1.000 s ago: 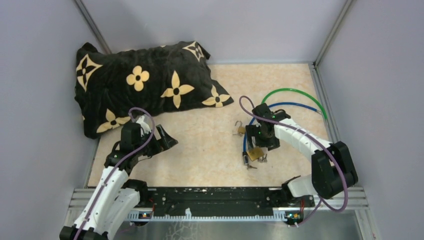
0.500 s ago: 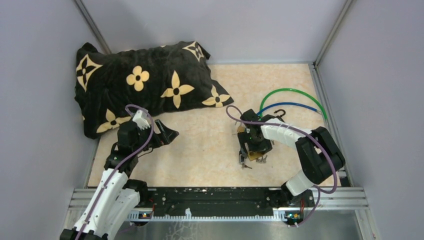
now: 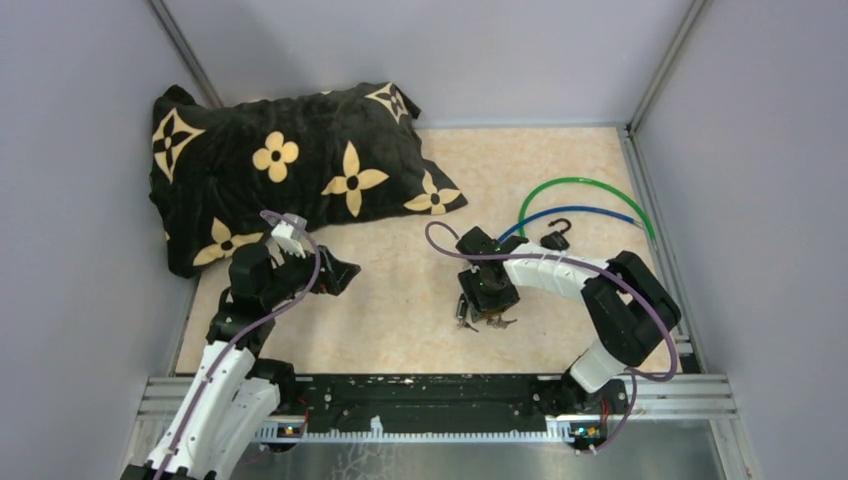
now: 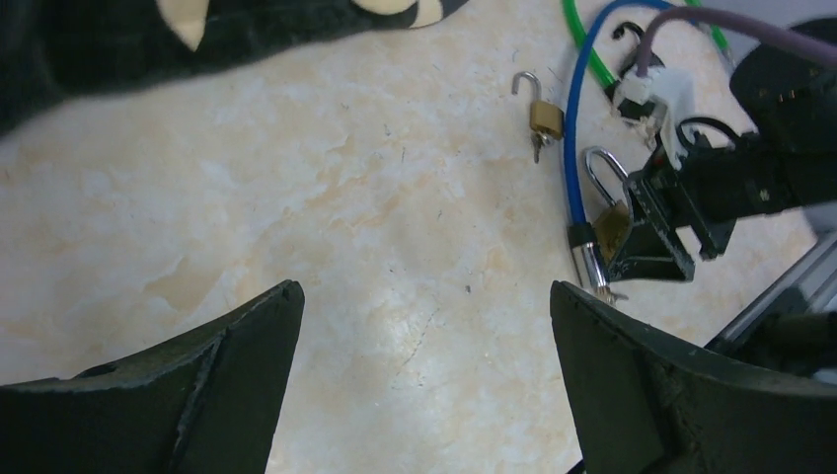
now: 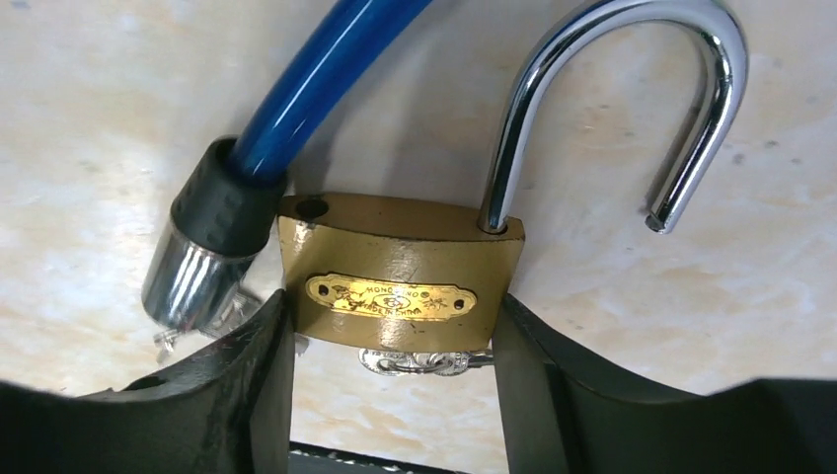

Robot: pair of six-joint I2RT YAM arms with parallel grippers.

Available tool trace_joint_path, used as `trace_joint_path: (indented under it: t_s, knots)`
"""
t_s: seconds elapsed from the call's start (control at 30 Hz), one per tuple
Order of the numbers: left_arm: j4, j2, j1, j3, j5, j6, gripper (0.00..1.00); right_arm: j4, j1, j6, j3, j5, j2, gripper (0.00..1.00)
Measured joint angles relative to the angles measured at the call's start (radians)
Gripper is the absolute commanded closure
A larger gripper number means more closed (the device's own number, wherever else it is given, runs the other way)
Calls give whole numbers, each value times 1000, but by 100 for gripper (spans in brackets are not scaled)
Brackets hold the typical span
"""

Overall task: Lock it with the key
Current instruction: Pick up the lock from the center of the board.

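Brass-bodied and unlocked, the padlock (image 5: pixel 400 286) lies flat on the mottled beige table (image 3: pixel 400 300) in front of the right arm. Its steel shackle (image 5: pixel 612 99) is swung out, with the free end clear of the body. A small bunch of keys (image 5: pixel 419 362) shows just under the lock's lower edge; whether one of them sits in the keyhole cannot be told from here.

By the look of it, the task is in its opening stage. The lock is being taken in hand, while the shackle has yet to be pushed home and a key has yet to be turned.

The right gripper (image 5: pixel 390 316) is closed about halfway, and its black fingers (image 5: pixel 237 395) press against both flanks of the brass body, pinching it from below the nameplate. Touching the lock's upper left corner is the metal-capped end (image 5: pixel 192 272) of a blue cable (image 5: pixel 326 69), which curves away across the table beside a green cable (image 3: pixel 590 185) and a black hook (image 3: pixel 556 235).

A smaller padlock (image 4: pixel 542 117), also open, lies apart, farther up the table. Well to the left, near a black pillow (image 3: pixel 290 160) patterned with cream flowers, the left gripper (image 4: pixel 424 296) hangs over bare table with its fingers spread wide, holding and touching nothing.
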Motion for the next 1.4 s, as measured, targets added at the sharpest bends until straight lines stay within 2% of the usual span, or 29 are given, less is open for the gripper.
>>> trace_joint_path:
  t_s: [0.1, 0.27, 0.33, 0.47, 0.57, 0.77, 0.9, 1.0, 1.1, 1.17, 1.27, 1.4]
  knots:
    - [29, -31, 0, -1, 117, 213, 1, 55, 14, 0, -29, -51, -37, 100]
    - [-19, -68, -10, 4, 393, 730, 1, 112, 16, -14, -80, -231, -130, 100]
    - [-86, -27, -49, 26, 470, 945, 1, 152, 16, -21, -100, -322, -174, 100]
    - [-197, 184, -174, 122, 519, 1247, 1, 229, 20, -42, -146, -479, -250, 100]
    - [-232, 336, -264, 185, 524, 1390, 2, 268, 21, -70, -158, -581, -278, 100]
    - [-340, 496, -360, 267, 543, 1685, 1, 333, 23, -131, -156, -743, -287, 100]
    - [-384, 596, -367, 358, 563, 1770, 1, 325, 34, -180, -145, -801, -287, 100]
    - [-374, 641, -366, 399, 566, 1777, 2, 321, 40, -202, -122, -830, -287, 100]
    - [-366, 676, -367, 414, 572, 1770, 7, 321, 41, -224, -94, -848, -282, 100]
    - [-367, 701, -367, 417, 583, 1770, 13, 320, 41, -238, -75, -853, -274, 100]
    - [-365, 738, -370, 417, 594, 1764, 31, 314, 41, -254, -57, -855, -269, 100]
    - [-296, 770, -375, 417, 594, 1670, 38, 303, 42, -275, -56, -856, -269, 100]
